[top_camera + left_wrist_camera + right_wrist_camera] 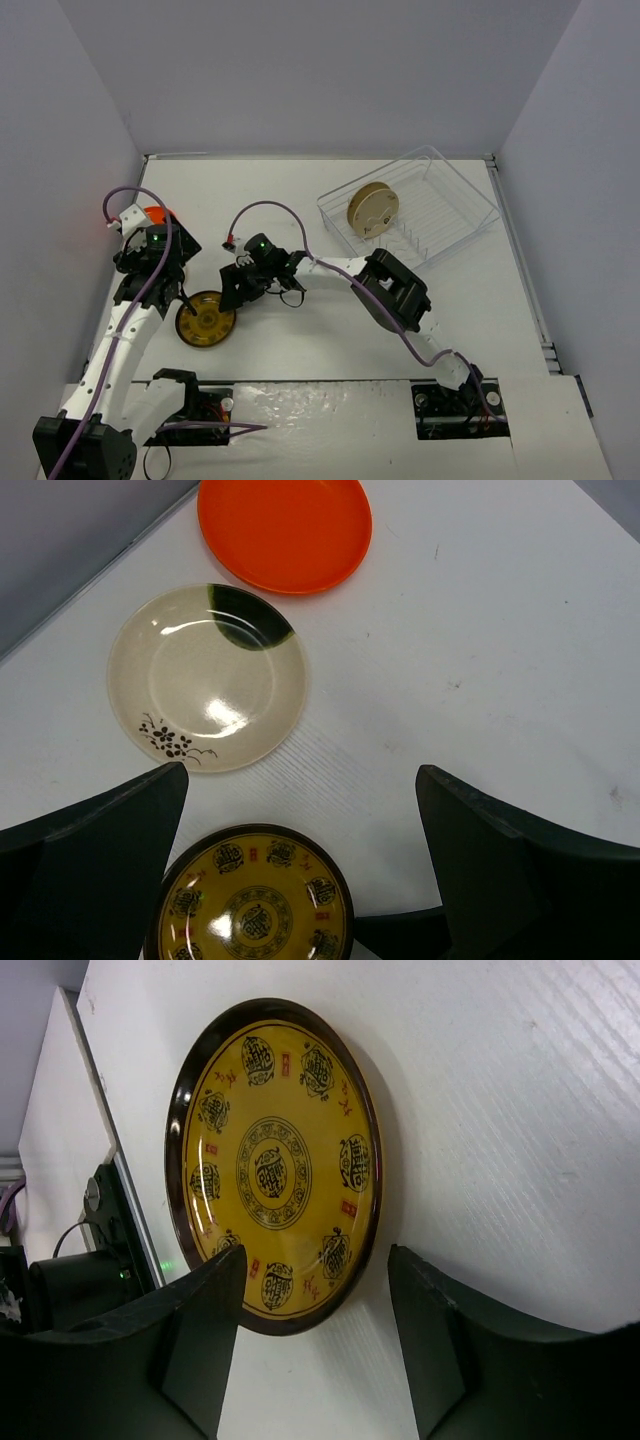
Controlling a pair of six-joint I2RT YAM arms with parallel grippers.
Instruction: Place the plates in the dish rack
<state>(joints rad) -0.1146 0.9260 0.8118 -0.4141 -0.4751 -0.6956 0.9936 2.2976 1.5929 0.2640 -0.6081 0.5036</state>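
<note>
The dark brown plate with a yellow centre (275, 1160) lies flat on the white table. Its near rim sits between the fingers of my right gripper (315, 1300), which is open; the left finger overlaps the plate's face and the right finger stands off the rim. My left gripper (300, 820) hovers wide open just beyond the same plate (255, 900). Past it lie a cream plate (208, 677) and an orange plate (285, 530). Two tan plates stand upright in the clear dish rack (470, 200) at the back right.
The grey left wall (70, 540) runs close behind the orange plate. Both arms meet over the brown plate (205, 320) at the left of the table. The right arm's elbow (395, 290) lies just in front of the rack.
</note>
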